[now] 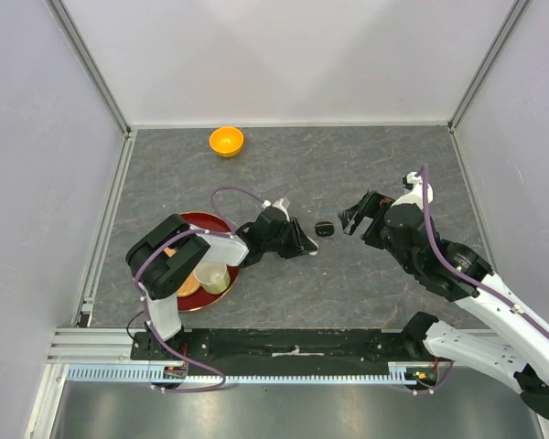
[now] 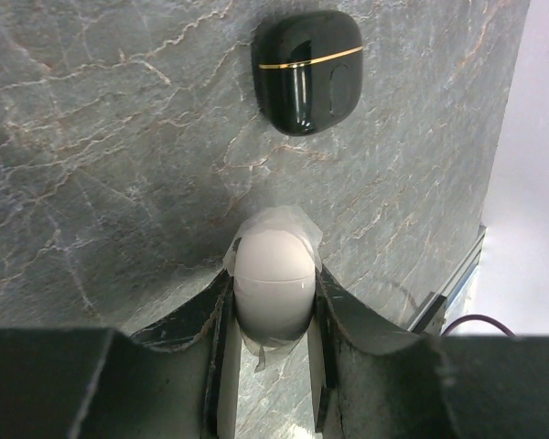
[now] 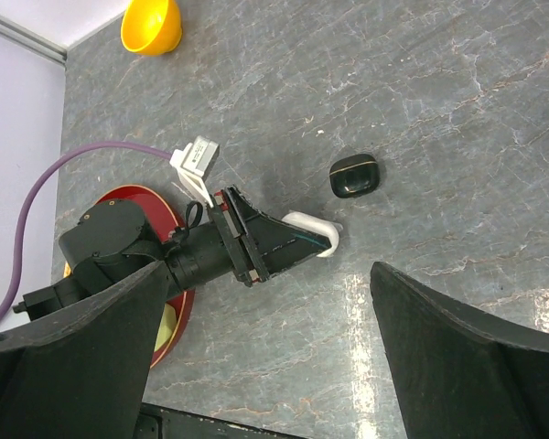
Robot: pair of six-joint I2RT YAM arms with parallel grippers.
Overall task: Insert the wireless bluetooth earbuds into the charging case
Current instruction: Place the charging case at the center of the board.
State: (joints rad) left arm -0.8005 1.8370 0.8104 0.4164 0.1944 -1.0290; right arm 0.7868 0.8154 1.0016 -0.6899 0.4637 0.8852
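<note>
The left hand (image 2: pixel 273 306) pinches a closed white charging case (image 2: pixel 273 274) between its fingers, low over the grey bench (image 2: pixel 91 137). A closed black charging case (image 2: pixel 308 69) lies just ahead, between both hands. The right hand (image 1: pixel 353 218) hangs spread wide near it.

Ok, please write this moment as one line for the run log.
left gripper: shut on white case | right gripper: open, empty | black case: closed, on table, untouched

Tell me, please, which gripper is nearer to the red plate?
Left. The left gripper, shut on the white case, sits just right of the red plate; the right gripper, open, is farther right, beyond the black case.
</note>
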